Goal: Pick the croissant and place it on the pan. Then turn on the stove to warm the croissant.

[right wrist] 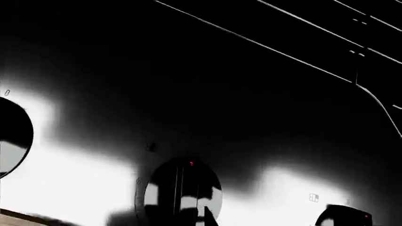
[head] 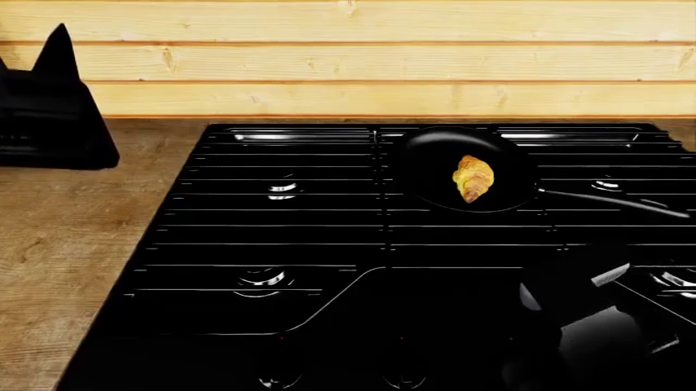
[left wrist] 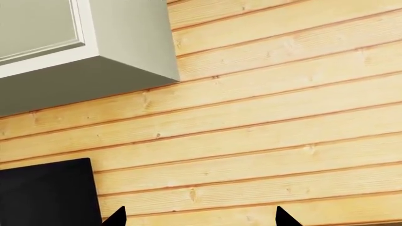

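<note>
The croissant [head: 472,177] lies inside the black pan [head: 429,159], which sits on a rear burner of the stove [head: 326,236]. The pan's thin handle [head: 620,202] points right. My right arm [head: 592,330] hangs low over the stove's front right. In the right wrist view my right gripper [right wrist: 202,219] looks shut with nothing in it, its tips just in front of a round black knob [right wrist: 179,188]. My left gripper [left wrist: 201,217] is open and empty, raised at the far left and facing the wooden wall [left wrist: 283,117].
Two more knobs [right wrist: 12,136] [right wrist: 342,217] flank the near one on the glossy front panel. A wooden counter [head: 65,244] lies left of the stove. A grey wall cabinet [left wrist: 94,52] and a black panel [left wrist: 47,193] show in the left wrist view.
</note>
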Motion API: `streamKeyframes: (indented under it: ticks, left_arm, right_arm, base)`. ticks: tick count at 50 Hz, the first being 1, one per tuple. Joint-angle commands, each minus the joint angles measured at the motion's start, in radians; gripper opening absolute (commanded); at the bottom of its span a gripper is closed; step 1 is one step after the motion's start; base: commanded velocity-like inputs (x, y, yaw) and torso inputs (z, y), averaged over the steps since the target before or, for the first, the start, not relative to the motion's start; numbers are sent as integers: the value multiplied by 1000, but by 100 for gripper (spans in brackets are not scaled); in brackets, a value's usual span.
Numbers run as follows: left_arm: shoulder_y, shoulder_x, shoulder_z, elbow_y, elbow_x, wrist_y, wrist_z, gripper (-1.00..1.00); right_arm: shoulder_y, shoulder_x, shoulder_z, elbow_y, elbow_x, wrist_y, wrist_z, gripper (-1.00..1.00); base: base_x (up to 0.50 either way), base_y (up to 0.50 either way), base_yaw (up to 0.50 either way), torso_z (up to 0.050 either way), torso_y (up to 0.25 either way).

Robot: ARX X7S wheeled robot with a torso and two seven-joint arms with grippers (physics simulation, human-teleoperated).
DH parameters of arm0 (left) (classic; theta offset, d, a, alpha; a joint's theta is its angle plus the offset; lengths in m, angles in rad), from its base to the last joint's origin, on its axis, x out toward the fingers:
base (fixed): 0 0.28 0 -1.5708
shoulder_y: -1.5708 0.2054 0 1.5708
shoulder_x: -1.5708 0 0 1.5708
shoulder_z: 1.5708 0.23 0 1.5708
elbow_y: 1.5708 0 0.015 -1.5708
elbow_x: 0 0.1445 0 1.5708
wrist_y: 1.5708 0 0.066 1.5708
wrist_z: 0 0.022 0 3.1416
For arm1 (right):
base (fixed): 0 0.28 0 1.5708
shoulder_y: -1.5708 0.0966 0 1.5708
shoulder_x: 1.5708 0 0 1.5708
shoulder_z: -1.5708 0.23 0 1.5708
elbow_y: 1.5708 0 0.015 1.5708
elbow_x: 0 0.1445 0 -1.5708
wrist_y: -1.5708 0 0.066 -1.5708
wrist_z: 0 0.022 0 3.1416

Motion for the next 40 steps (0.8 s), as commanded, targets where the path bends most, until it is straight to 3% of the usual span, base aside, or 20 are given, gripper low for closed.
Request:
streamKeyframes:
  ticks: [1, 16, 20, 21, 33, 40]
  left_arm:
    - [-45, 12, 18, -15, -21, -18, -19, 100]
    - [-49, 11, 19, -15, -17, -14, -25, 100]
    - [-57, 9, 21, -17, -21, -16, -28, 100]
    - [-59, 9, 21, -18, -22, -17, -28, 100]
    - [-107, 16, 35, -29, -48, -31, -44, 100]
    - [-118, 24, 43, -33, -51, -35, -48, 100]
  right_arm:
    - [55, -39, -61, 90, -213, 355, 34, -100]
    - [37, -29, -47, 77, -270, 346, -8, -100]
    - [44, 26, -4, 64, -148, 228, -39, -100]
    - [73, 47, 28, 49, -112, 197, -45, 100]
    - [302, 138, 167, -43, 300, 165, -9, 100]
    - [352, 135, 184, -47, 365, 185, 41, 100]
  base:
    - [0, 0, -3, 0, 0]
    - [3, -3, -1, 0, 0]
    - [7, -3, -2, 0, 0]
    - [0, -3, -3, 0, 0]
    - [0, 0, 0, 0, 0]
    - [0, 0, 0, 0, 0]
